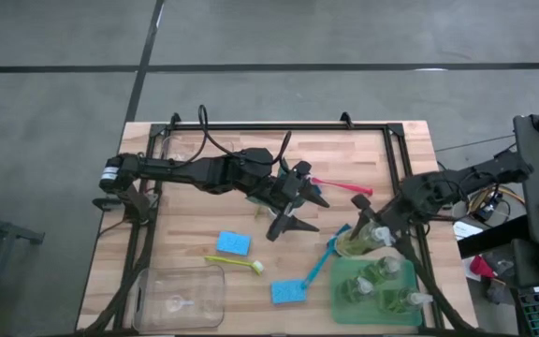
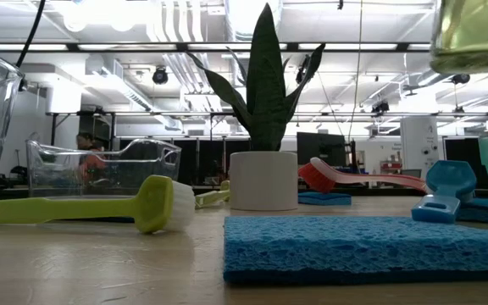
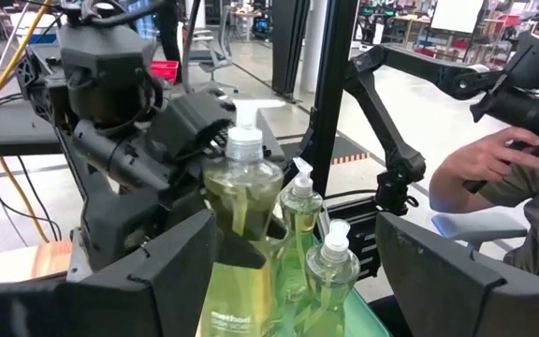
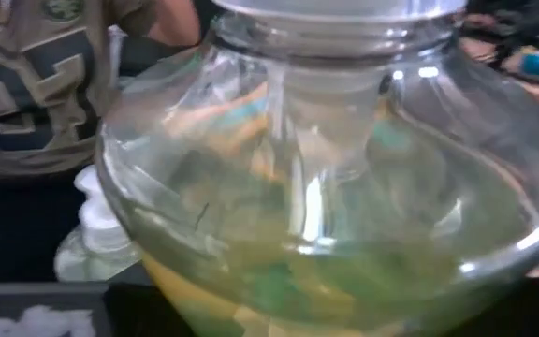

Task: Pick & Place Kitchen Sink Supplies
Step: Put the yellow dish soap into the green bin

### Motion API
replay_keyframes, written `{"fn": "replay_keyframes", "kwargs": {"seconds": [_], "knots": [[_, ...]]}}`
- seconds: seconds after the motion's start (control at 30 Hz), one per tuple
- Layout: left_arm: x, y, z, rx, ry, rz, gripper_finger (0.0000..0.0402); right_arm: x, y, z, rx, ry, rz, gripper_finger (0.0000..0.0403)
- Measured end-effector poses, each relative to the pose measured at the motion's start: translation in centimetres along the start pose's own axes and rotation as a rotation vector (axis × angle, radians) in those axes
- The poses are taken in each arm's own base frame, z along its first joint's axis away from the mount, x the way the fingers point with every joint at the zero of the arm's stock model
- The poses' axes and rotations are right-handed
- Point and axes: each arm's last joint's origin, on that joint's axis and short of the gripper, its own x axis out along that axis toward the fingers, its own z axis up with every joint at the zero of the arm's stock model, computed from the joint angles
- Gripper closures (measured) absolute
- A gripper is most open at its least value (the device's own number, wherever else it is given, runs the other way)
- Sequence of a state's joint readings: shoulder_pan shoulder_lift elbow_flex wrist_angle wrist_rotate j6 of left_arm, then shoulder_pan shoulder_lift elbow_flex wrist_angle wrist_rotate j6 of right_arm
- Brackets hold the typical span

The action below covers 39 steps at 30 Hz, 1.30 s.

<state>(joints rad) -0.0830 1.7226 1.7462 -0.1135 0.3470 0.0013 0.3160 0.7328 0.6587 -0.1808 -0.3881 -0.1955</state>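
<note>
Held pump bottle (image 2: 474, 34) cut off at top edge, low view; right jaws hidden.

The word "method" stands low on the nearest pump bottle (image 3: 241, 225); nothing else readable.

Taking the potted plant (image 1: 299, 178) as the landmark, a blue sponge lies in front of it, on that middle strip of the table (image 1: 363, 159). Toward the right edge from the plant, the green tray (image 1: 344, 298) is crowded with pump bottles (image 1: 374, 273) and the right gripper (image 1: 368, 234) clasping another bottle (image 1: 356, 243) above its near corner. A clear tub and a green brush lie to the plant's left.
</note>
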Motion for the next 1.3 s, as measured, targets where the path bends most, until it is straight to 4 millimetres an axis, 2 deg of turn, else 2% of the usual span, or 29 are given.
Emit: {"fn": "replay_keyframes", "kwargs": {"seconds": [0.33,0.5,0.83,1.3], "knots": [[0.0,0.0,0.0,-0.009,0.001,0.0,0.0115,1.9,-0.8,-1.0,0.036,0.037,0.144,0.0206],[0.0,0.0,0.0,-0.011,0.002,-0.005,0.0115,2.8,-1.1,-1.7,0.066,0.077,0.163,0.0205],[0.0,0.0,-0.1,-0.018,0.011,-0.008,0.0115,4.0,-1.1,-2.4,0.086,0.084,0.329,0.0204],[0.0,0.0,-0.2,-0.042,0.019,-0.007,0.0115,5.3,-1.9,-3.2,0.073,0.095,0.379,0.0204]]}}
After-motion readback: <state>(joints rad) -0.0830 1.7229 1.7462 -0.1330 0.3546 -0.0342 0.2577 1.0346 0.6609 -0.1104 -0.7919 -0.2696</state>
